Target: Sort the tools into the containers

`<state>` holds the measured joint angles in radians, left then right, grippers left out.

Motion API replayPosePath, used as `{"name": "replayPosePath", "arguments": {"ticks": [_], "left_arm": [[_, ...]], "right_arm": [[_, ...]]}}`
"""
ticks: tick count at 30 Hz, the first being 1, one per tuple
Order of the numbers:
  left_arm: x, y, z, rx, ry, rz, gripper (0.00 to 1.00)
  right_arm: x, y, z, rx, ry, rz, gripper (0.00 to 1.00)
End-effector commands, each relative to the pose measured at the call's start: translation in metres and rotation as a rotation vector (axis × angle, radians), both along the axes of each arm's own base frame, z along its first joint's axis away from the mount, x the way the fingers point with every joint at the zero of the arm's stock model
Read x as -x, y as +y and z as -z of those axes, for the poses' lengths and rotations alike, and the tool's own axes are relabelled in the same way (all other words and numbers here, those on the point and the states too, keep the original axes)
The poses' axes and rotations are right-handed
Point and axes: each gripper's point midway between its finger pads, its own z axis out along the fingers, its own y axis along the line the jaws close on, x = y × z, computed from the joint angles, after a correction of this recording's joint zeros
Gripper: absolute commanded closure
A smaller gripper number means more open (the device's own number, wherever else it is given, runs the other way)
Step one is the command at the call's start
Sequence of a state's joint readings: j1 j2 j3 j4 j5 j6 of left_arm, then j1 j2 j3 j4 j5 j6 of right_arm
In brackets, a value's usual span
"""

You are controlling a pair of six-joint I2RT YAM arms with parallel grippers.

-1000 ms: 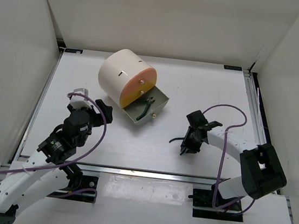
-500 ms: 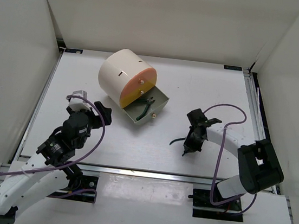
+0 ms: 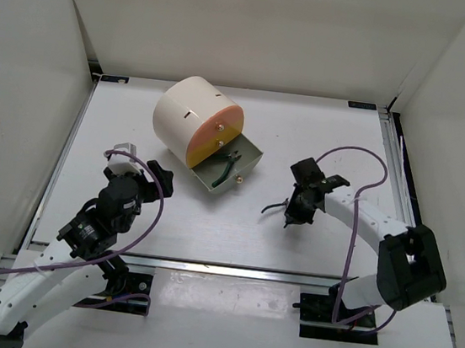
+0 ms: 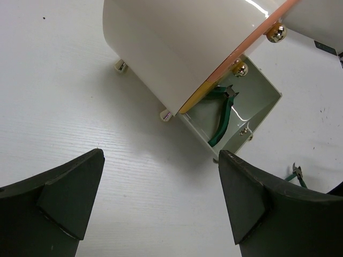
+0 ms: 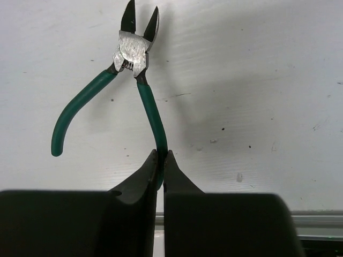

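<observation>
The cream drum cabinet (image 3: 190, 116) with a peach-orange face stands at the back left. Its lower grey-green drawer (image 3: 254, 154) is pulled open and holds green-handled pliers (image 3: 233, 165). My right gripper (image 3: 293, 215) is shut on one handle of green-handled cutters (image 3: 273, 206), right of the drawer. In the right wrist view the gripper (image 5: 161, 159) pinches that handle; the cutters (image 5: 132, 51) hang ahead with their jaws pointing away, above the white table. My left gripper (image 3: 159, 174) is open and empty, left of the drawer. In the left wrist view it (image 4: 161, 160) faces the drum (image 4: 171, 48), the drawer (image 4: 263, 92) and the pliers (image 4: 221, 116).
Two brass knobs (image 4: 277, 33) show on the drum's face. White walls close in the table on three sides. A metal rail (image 3: 229, 269) runs along the near edge. The cutters' tip also shows in the left wrist view (image 4: 296, 173).
My right gripper has moved a little up and left with the cutters in it. My left arm has shifted only slightly.
</observation>
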<state>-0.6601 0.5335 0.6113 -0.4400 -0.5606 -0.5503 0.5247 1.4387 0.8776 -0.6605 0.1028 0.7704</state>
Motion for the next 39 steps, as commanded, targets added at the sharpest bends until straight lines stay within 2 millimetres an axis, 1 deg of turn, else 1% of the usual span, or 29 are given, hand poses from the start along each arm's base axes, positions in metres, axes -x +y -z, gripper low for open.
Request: {"name": "replayPosePath", "arguments": {"ticks": [1, 6, 7, 8, 10, 11, 12, 13, 14, 15, 16, 18, 19, 20, 21, 22, 24, 25, 27, 28, 29, 30, 31, 32, 34, 35, 38, 39], "left_arm": [[0.001, 0.0, 0.002, 0.013, -0.001, 0.004, 0.01], [0.001, -0.001, 0.001, 0.015, -0.002, 0.005, 0.01], [0.001, 0.0, 0.0, 0.017, -0.003, 0.003, 0.01], [0.001, -0.001, -0.001, 0.02, -0.007, 0.005, 0.01], [0.001, -0.002, -0.001, 0.015, -0.002, 0.008, 0.01], [0.0, -0.002, -0.004, 0.024, -0.011, 0.006, 0.01], [0.0, -0.001, -0.002, 0.018, -0.005, 0.005, 0.01], [0.0, -0.003, -0.004, 0.023, -0.011, 0.011, 0.01], [0.0, -0.002, -0.005, 0.024, -0.012, 0.008, 0.01], [0.0, -0.002, -0.004, 0.023, -0.011, 0.009, 0.01], [0.0, -0.003, -0.004, 0.021, -0.009, 0.01, 0.01], [0.0, -0.003, -0.005, 0.023, -0.011, 0.01, 0.01], [-0.001, -0.003, -0.005, 0.024, -0.012, 0.01, 0.01], [-0.001, -0.003, -0.005, 0.026, -0.011, 0.009, 0.02], [-0.001, -0.003, -0.006, 0.025, -0.013, 0.011, 0.01], [-0.001, -0.004, -0.008, 0.027, -0.016, 0.013, 0.01], [-0.001, -0.004, -0.007, 0.023, -0.013, 0.015, 0.01], [-0.001, -0.003, -0.009, 0.026, -0.015, 0.013, 0.01], [-0.001, -0.004, -0.01, 0.028, -0.022, 0.014, 0.01], [-0.001, -0.003, -0.01, 0.026, -0.022, 0.013, 0.01], [-0.001, -0.004, -0.011, 0.028, -0.023, 0.016, 0.01], [-0.002, -0.004, -0.011, 0.027, -0.024, 0.014, 0.01], [-0.002, -0.004, -0.012, 0.027, -0.024, 0.014, 0.01], [-0.002, -0.004, -0.012, 0.028, -0.028, 0.013, 0.01], [-0.002, -0.004, -0.012, 0.027, -0.028, 0.015, 0.01], [-0.002, -0.004, -0.013, 0.026, -0.03, 0.016, 0.01], [-0.002, -0.004, -0.015, 0.031, -0.035, 0.017, 0.01], [-0.002, -0.004, -0.014, 0.027, -0.035, 0.018, 0.01]], "right_arm": [[-0.009, -0.001, -0.025, 0.001, -0.068, -0.005, 1.0], [-0.018, 0.004, -0.052, -0.008, -0.138, -0.012, 1.0], [-0.025, 0.007, -0.063, -0.007, -0.171, -0.013, 1.0], [-0.027, 0.012, -0.071, -0.012, -0.184, -0.018, 1.0], [-0.03, 0.014, -0.08, -0.005, -0.205, -0.028, 1.0], [-0.032, 0.018, -0.085, -0.011, -0.22, -0.038, 1.0], [-0.037, 0.023, -0.095, -0.02, -0.242, -0.039, 1.0], [-0.038, 0.028, -0.099, -0.028, -0.251, -0.054, 1.0], [-0.037, 0.035, -0.103, -0.029, -0.259, -0.077, 1.0], [-0.043, 0.043, -0.111, -0.032, -0.276, -0.087, 1.0], [-0.043, 0.05, -0.113, -0.033, -0.279, -0.106, 1.0], [-0.047, 0.058, -0.115, -0.007, -0.287, -0.127, 1.0], [-0.054, 0.067, -0.119, -0.004, -0.296, -0.137, 1.0], [-0.055, 0.074, -0.12, 0.001, -0.301, -0.152, 1.0], [-0.059, 0.076, -0.121, 0.019, -0.312, -0.155, 1.0], [-0.066, 0.085, -0.122, 0.018, -0.318, -0.16, 1.0], [-0.073, 0.092, -0.124, 0.036, -0.327, -0.16, 1.0], [-0.078, 0.1, -0.124, 0.043, -0.323, -0.17, 1.0], [-0.084, 0.108, -0.127, 0.058, -0.342, -0.176, 1.0], [-0.087, 0.11, -0.126, 0.072, -0.344, -0.178, 1.0], [-0.093, 0.117, -0.126, 0.074, -0.347, -0.182, 1.0], [-0.096, 0.12, -0.126, 0.072, -0.35, -0.182, 1.0], [-0.097, 0.124, -0.125, 0.072, -0.347, -0.189, 1.0], [-0.104, 0.128, -0.121, 0.08, -0.342, -0.193, 1.0], [-0.105, 0.134, -0.115, 0.082, -0.325, -0.208, 1.0], [-0.109, 0.141, -0.111, 0.081, -0.325, -0.213, 1.0], [-0.116, 0.144, -0.106, 0.081, -0.317, -0.209, 1.0], [-0.117, 0.148, -0.103, 0.079, -0.315, -0.214, 1.0]]}}
